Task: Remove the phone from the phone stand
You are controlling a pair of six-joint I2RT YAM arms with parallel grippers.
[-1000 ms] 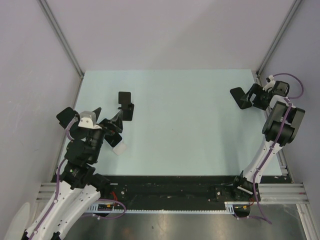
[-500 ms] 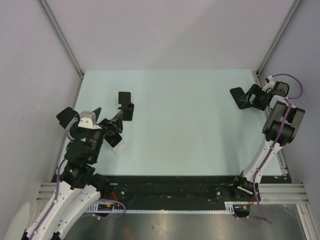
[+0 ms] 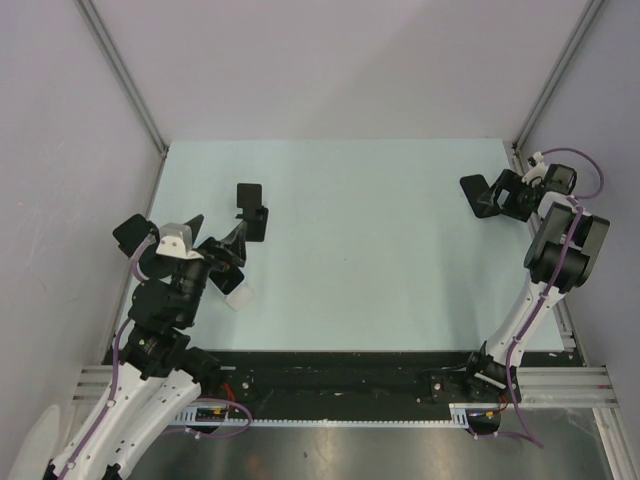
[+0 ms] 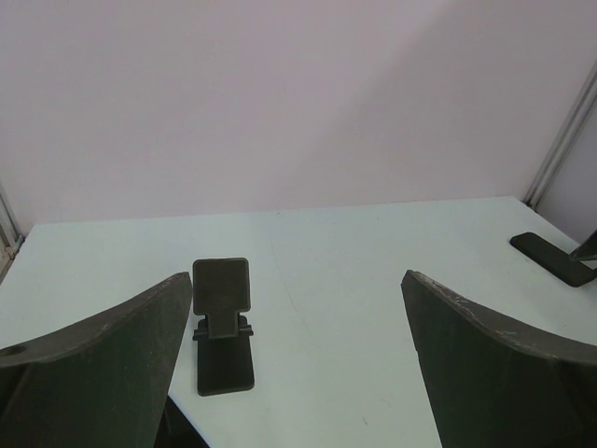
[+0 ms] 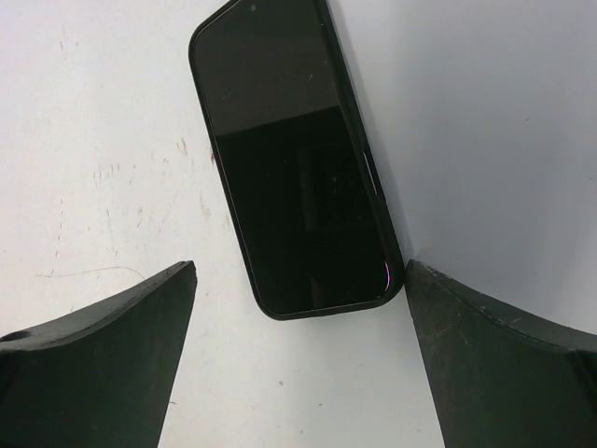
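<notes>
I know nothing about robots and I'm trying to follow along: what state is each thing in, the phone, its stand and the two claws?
phone: off the stand, lying flat on the table, screen dark, not gripped.
phone stand: standing, empty.
left gripper: open, holding nothing.
right gripper: open, over the phone, holding nothing.

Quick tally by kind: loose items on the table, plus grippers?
phone: 1
phone stand: 1
grippers: 2, namely left gripper and right gripper, both open and holding nothing
other dark flat item: 1
Total: at least 5
</notes>
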